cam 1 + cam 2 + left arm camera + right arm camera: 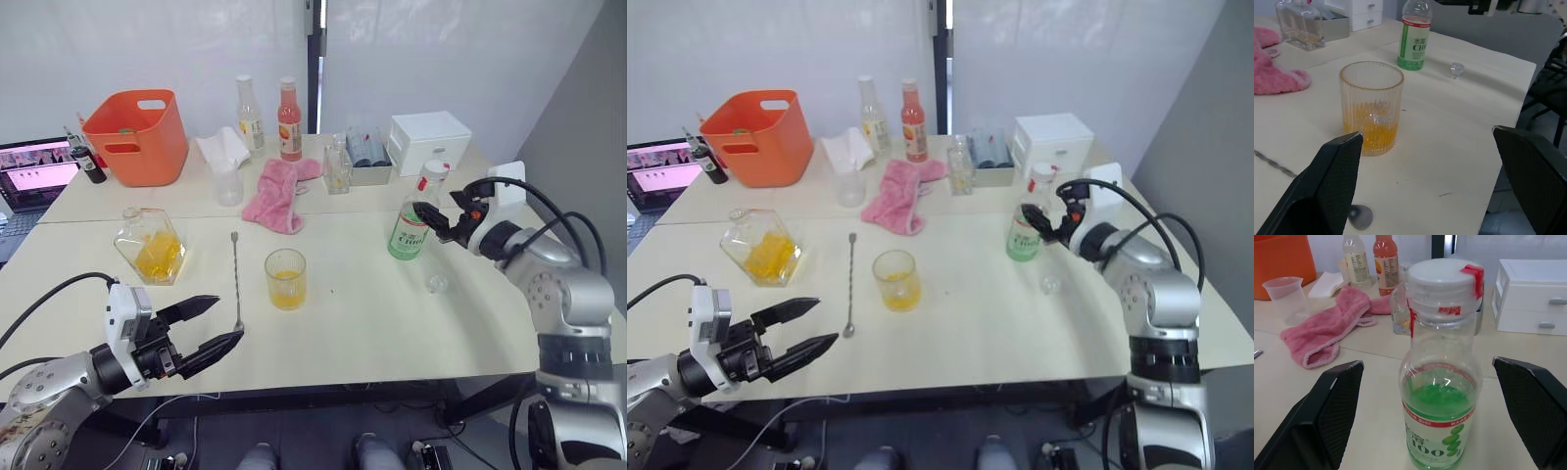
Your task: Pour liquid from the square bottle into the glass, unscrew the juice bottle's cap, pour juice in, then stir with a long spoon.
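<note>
The ribbed glass (285, 279) stands mid-table with a little orange liquid in it. To its left the long spoon (236, 279) lies flat, bowl toward me. The square bottle (152, 247), holding orange liquid, rests further left. My left gripper (227, 318) is open well above the table by the spoon's bowl (1360, 217), pointing at the glass (1372, 108). The juice bottle (411, 223) stands upright at the right with its white cap (1442, 280) on. My right gripper (434, 221) is open, its fingers either side of the bottle without touching it.
A small clear stopper (437, 284) lies near the juice bottle. At the back are an orange basket (137, 137), a pink towel (274, 196), a plain cup (228, 183), two bottles (289, 119), a white drawer box (429, 142) and a laptop (34, 171).
</note>
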You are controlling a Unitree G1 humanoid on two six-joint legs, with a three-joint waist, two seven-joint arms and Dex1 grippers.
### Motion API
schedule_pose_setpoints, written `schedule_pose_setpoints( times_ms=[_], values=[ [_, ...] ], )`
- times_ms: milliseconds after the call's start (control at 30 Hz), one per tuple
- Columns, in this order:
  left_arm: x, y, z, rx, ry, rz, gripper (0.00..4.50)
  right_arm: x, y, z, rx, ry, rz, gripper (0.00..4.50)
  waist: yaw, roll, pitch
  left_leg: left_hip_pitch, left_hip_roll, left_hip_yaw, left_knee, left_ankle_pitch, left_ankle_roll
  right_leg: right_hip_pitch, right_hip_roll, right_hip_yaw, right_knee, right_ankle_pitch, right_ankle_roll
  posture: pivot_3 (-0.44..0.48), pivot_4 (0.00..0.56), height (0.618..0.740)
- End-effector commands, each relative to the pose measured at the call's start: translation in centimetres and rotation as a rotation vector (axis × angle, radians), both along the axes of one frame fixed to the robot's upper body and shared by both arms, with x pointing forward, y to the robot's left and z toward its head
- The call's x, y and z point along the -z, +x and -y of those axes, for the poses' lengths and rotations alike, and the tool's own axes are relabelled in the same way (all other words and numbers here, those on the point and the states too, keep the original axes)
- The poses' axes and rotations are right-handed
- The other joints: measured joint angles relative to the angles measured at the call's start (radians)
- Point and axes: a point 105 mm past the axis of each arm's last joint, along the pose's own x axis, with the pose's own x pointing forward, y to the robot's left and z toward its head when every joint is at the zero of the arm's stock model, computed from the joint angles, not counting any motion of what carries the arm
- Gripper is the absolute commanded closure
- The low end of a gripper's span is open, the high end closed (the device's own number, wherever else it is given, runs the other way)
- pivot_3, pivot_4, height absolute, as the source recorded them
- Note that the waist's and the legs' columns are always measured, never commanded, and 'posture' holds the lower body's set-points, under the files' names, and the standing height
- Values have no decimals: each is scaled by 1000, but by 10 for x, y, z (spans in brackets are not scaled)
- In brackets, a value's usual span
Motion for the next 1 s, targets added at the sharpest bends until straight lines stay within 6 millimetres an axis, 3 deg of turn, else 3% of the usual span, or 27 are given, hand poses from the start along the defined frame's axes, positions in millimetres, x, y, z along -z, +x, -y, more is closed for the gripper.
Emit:
schedule_pose_setpoints(
  times_ms=[33, 333, 567, 867, 1000],
  values=[
    [-6, -4, 10, 64, 4, 18, 32, -21, 3, -3, -50, -19, 70, 0, -1, 0, 0, 0, 0, 0, 0, 0, 0, 0, 0, 0, 0, 0, 0, 0, 150, 739],
    [-8, -2, 20, 79, 3, 26, 32, -31, 18, -2, -71, -25, 89, 0, -1, 2, 1, -3, 5, 1, -1, 0, 1, 0, 6, 0, -8, 5, -1, 0, 150, 739],
    [-10, -2, 22, 74, 5, 26, 32, -34, 24, -4, -91, -9, 98, 0, -3, 2, 1, -3, 11, 1, -1, -1, 2, -1, 12, 0, -10, 11, -10, 0, 150, 739],
    [-12, -2, 23, 70, 7, 28, 0, -33, 29, -6, -103, 21, 98, 2906, -4, 3, 2, -3, 11, 2, -1, -1, 2, -2, 13, 1, -10, 11, -10, 0, 150, 739],
    [-13, -2, 22, 69, 13, 30, 0, -34, 28, -6, -107, 21, 103, 3026, -4, 4, 2, -3, 11, 2, -1, -1, 2, -2, 13, 1, -10, 11, -10, 0, 150, 739]
  ],
)
